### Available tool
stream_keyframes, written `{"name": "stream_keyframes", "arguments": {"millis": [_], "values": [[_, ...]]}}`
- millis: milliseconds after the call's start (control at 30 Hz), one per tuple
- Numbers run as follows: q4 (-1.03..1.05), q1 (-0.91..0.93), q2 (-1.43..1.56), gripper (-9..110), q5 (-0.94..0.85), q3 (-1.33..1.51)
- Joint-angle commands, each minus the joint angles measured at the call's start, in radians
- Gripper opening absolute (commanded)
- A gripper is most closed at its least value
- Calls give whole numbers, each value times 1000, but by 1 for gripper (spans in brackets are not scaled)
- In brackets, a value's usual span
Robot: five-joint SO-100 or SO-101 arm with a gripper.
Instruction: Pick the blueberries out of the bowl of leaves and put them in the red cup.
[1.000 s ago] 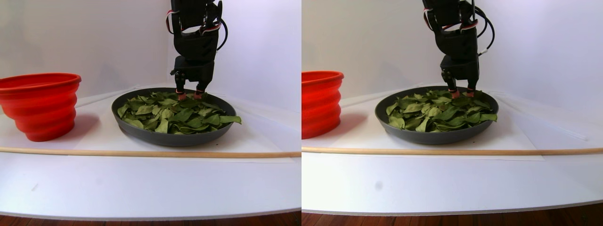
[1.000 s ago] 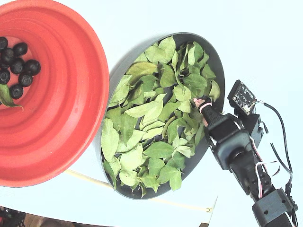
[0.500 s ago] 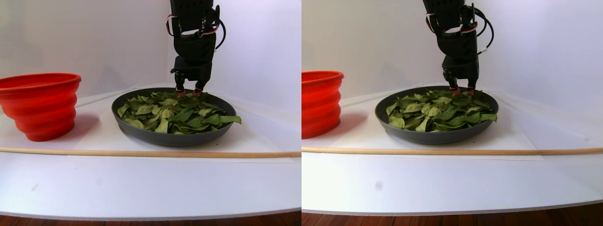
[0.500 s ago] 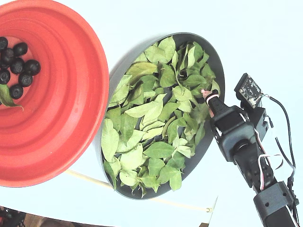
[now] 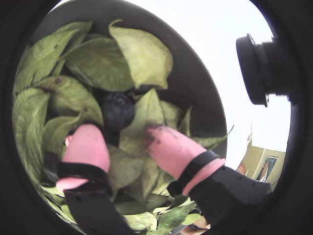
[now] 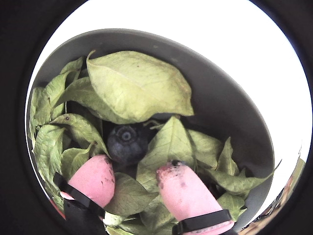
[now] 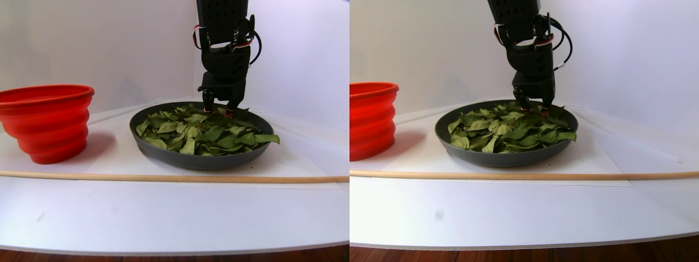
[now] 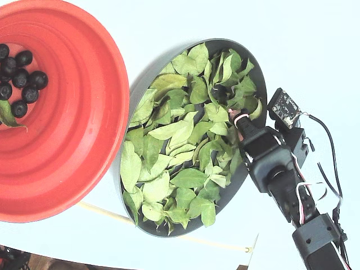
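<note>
Hovering: end effector (image 6: 134,183), fingers apart, over the leaves (image 6: 139,88).
Lying: blueberry (image 6: 127,142) just beyond the fingertips, in the bowl (image 6: 230,117).

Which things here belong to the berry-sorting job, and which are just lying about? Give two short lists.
Belonging to the job:
- blueberry among the leaves
- grey bowl
- red cup with blueberries already inside
- gripper, its jaws open either side of the berry

Just lying about:
- wooden rod in front of the bowl
- stray leaf in the red cup
</note>
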Motion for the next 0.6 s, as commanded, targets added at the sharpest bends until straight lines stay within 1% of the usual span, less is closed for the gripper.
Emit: {"name": "stream_keyframes", "arguments": {"millis": [0,333,567], "values": [[-3,2,12,17,3,-71],[5,3,-46,17,6,-114],[20,3,-83,13,3,-138]]}}
